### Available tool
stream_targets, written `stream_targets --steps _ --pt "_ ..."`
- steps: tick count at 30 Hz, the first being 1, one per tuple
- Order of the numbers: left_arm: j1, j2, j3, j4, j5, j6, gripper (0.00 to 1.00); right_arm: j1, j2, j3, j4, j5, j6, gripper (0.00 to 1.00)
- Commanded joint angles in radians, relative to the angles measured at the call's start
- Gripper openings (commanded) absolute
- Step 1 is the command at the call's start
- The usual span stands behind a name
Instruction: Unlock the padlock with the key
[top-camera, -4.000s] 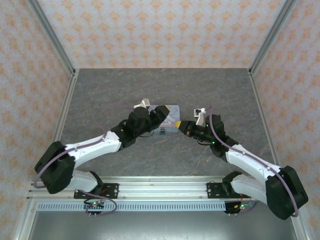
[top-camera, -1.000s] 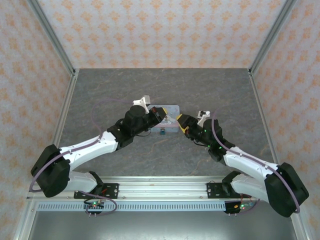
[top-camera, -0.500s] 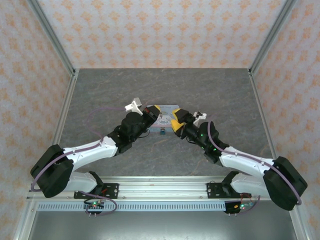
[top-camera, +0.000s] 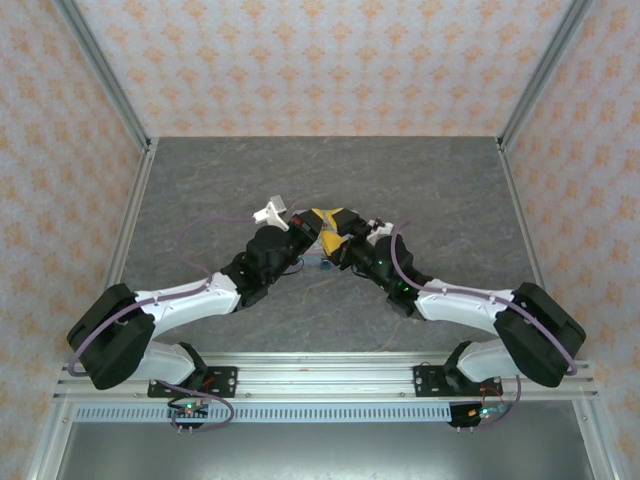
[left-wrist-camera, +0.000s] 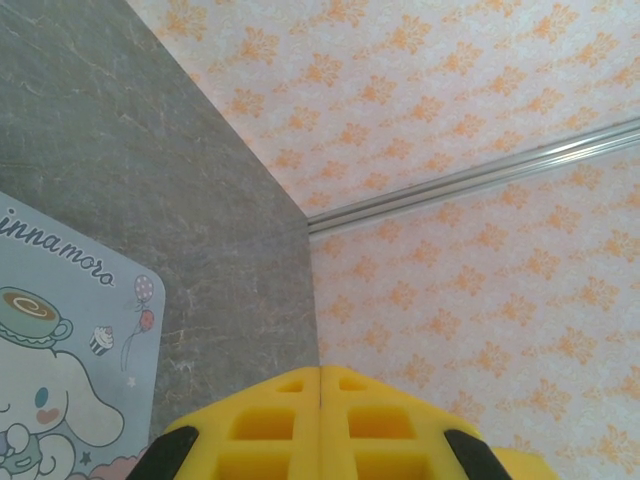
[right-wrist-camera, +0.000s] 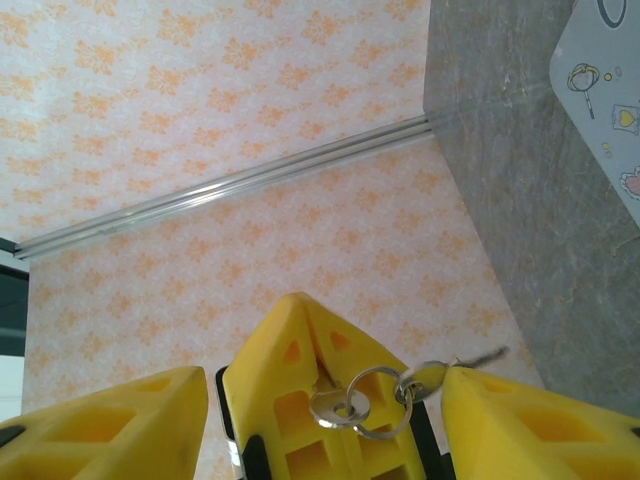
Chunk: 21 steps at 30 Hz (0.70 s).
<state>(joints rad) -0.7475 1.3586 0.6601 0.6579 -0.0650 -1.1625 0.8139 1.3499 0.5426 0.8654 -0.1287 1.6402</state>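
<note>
Since half a second ago, the right arm has swung further left. Its tips now meet the left arm's tips over the middle of the surface (top-camera: 420, 180), where a gap stood between them.

Left pincer (left-wrist-camera: 320, 378): fingers pressed flat together, closed. In the right wrist view the key ring (right-wrist-camera: 352, 405) sits caught at their seam.

Right pincer (right-wrist-camera: 322, 380): fingers spread apart, open, one on each side of the left arm's closed tips. A gap shows on its left side.

The key (right-wrist-camera: 430, 377) hangs off the ring, its blade pointing toward the right pincer's right finger; contact cannot be confirmed.

The padlock (top-camera: 323, 265) lies unmoved on the surface near its centre, just on the near side of the tin (left-wrist-camera: 60, 330). In the top view the arms now cover most of the tin.
</note>
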Motion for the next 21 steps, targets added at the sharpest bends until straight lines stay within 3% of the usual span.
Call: stream_targets --steps 1,21 --pt "-0.01 0.001 -0.009 0.045 -0.036 -0.005 0.0 0.005 0.015 0.011 0.08 0.049 0.043 0.6" --pt "-0.027 -0.004 -0.033 0.06 -0.049 -0.01 0.0 0.005 0.041 -0.003 0.118 0.072 0.056 0.04"
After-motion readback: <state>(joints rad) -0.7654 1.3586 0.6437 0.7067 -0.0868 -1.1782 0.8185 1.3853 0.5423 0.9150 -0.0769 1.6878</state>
